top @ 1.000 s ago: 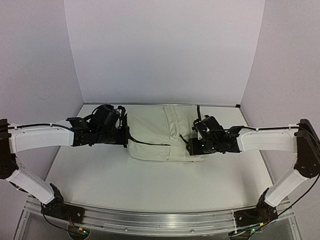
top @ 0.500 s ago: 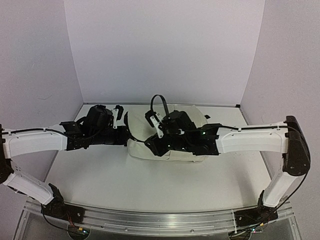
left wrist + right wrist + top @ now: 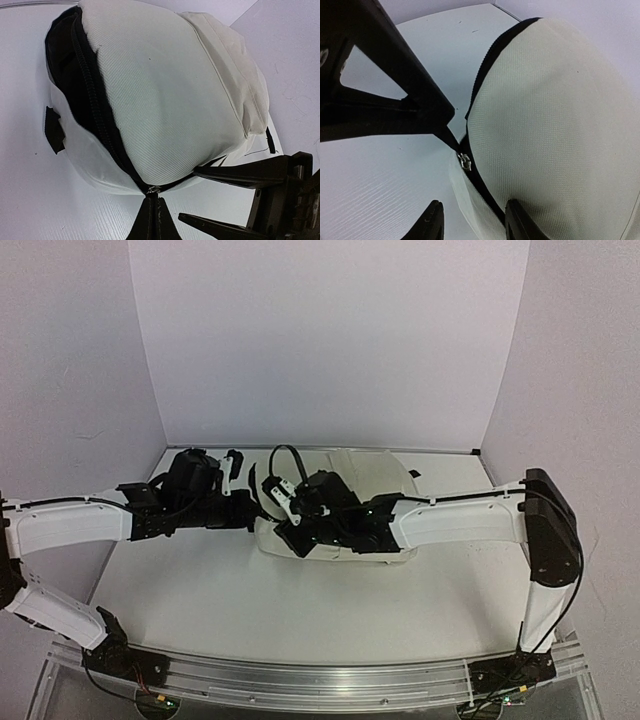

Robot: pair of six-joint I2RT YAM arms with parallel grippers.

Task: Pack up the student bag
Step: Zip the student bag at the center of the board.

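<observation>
The student bag (image 3: pixel 365 485), a cream backpack with a black zipper, lies on the white table; it fills the left wrist view (image 3: pixel 165 95) and shows again in the right wrist view (image 3: pixel 555 115). My left gripper (image 3: pixel 152 217) is shut on the metal zipper pull (image 3: pixel 153 190) at the bag's left end. My right gripper (image 3: pixel 476 222) is open, its jaws straddling the zipper seam just behind that pull (image 3: pixel 465 161); one finger stands off the fabric. From above, the left gripper (image 3: pixel 257 514) and the right gripper (image 3: pixel 284 532) meet at the bag's left end.
White walls close the table at the back and both sides. An aluminium rail (image 3: pixel 320 680) runs along the near edge. A black tab (image 3: pixel 53 129) sticks out of the bag's side. The right arm (image 3: pixel 450 520) lies across the bag's front.
My right arm has swept left across the bag, from its right side to its left end beside the left gripper. The left gripper has stayed shut and almost still.
</observation>
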